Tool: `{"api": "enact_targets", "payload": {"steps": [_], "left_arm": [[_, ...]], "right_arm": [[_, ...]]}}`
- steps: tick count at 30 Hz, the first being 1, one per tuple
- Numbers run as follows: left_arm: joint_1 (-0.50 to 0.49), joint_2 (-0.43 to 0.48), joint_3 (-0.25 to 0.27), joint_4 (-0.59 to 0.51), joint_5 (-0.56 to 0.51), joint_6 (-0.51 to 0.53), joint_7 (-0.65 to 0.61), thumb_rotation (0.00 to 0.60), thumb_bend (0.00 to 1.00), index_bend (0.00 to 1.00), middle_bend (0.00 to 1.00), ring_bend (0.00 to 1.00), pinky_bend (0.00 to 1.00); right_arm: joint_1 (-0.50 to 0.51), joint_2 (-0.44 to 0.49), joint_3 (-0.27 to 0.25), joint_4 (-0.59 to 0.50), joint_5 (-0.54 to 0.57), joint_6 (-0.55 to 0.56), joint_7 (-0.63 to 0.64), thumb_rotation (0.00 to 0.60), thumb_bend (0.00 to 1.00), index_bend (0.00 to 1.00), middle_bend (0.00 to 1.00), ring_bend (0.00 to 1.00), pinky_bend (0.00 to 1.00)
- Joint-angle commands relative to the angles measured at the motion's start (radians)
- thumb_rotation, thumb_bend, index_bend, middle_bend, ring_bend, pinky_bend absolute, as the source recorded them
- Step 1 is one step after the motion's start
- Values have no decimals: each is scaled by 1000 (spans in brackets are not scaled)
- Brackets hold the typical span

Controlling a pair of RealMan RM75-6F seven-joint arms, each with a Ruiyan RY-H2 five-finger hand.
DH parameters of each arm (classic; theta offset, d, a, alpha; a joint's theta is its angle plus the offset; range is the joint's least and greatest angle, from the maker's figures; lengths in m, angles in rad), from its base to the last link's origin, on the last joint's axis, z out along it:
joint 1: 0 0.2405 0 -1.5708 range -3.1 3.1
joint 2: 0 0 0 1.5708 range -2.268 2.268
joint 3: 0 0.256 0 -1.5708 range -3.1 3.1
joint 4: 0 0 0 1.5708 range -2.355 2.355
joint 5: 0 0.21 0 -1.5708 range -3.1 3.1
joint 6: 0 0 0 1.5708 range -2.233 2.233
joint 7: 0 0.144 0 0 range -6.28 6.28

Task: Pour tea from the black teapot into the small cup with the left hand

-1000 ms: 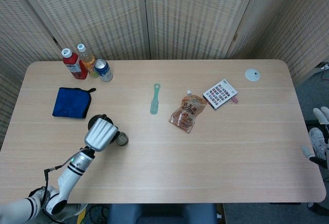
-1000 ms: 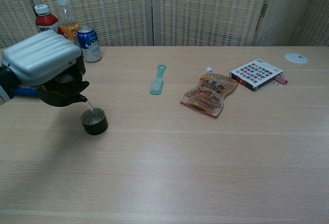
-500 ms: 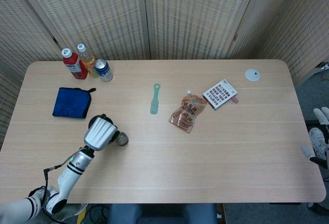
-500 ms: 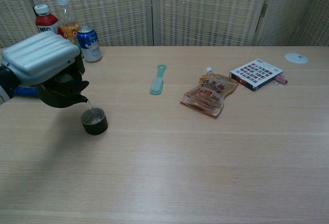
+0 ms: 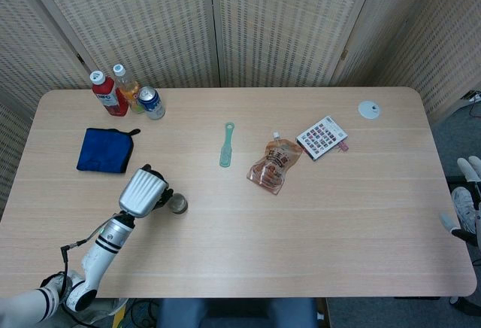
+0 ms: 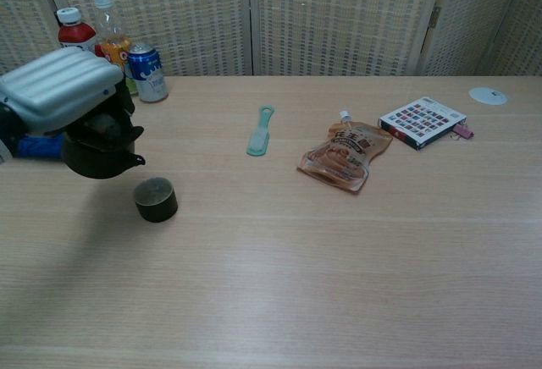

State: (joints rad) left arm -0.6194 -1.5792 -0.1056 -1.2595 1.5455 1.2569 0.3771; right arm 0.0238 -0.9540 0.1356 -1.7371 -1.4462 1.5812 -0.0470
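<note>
My left hand [image 6: 58, 88] [image 5: 143, 192] holds the black teapot [image 6: 97, 149] above the table at the left. Its spout points right and sits a little above and left of the small dark cup [image 6: 156, 199] [image 5: 178, 205]. No stream runs from the spout. The cup stands upright on the table and holds liquid. In the head view the hand's grey back covers most of the teapot. The right hand is at the right edge of the head view.
A blue cloth [image 5: 105, 150] lies behind the left hand. Two bottles and a can [image 5: 152, 103] stand at the back left. A green spoon [image 5: 227, 144], a brown pouch [image 5: 274, 165], a colourful card box [image 5: 322, 137] and a white disc [image 5: 369, 109] lie further right.
The teapot has tipped back toward level and drawn slightly left, and the thin stream into the cup has stopped.
</note>
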Motion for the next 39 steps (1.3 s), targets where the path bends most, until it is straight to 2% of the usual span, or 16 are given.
{"api": "enact_targets", "payload": {"steps": [1, 7, 13, 21, 29, 33, 39], "left_arm": [[8, 11, -20, -37, -48, -20, -68, 515, 434, 1000, 1000, 998, 571], [21, 40, -48, -104, -101, -28, -126, 529, 434, 1000, 1000, 996, 571], [39, 79, -81, -184, -170, -55, -272, 536, 434, 1000, 1000, 992, 571], [61, 110, -91, -175, -185, -52, -405, 521, 434, 1000, 1000, 985, 572], [82, 107, -83, -93, -206, -69, -491, 270, 434, 1000, 1000, 980, 572], [88, 103, -84, -50, -219, -79, -525, 198, 421, 1000, 1000, 979, 572], [93, 96, -87, 5, -233, -93, -553, 103, 332, 1000, 1000, 979, 572]], "right_arm": [[0, 0, 0, -1, 0, 0, -1, 600, 160, 106, 73, 0, 64], [2, -2, 1, -1, 3, -3, -6, 600, 160, 106, 73, 0, 65], [5, -3, 2, -3, 2, -6, -8, 600, 160, 106, 73, 0, 65], [13, -5, 4, -5, 0, -14, -12, 600, 160, 106, 73, 0, 64], [20, -9, 4, -3, 4, -26, -15, 600, 160, 106, 73, 0, 65], [24, -10, 5, 0, 8, -31, -14, 600, 160, 106, 73, 0, 65], [28, -12, 6, 0, 9, -36, -17, 600, 160, 106, 73, 0, 65]]}}
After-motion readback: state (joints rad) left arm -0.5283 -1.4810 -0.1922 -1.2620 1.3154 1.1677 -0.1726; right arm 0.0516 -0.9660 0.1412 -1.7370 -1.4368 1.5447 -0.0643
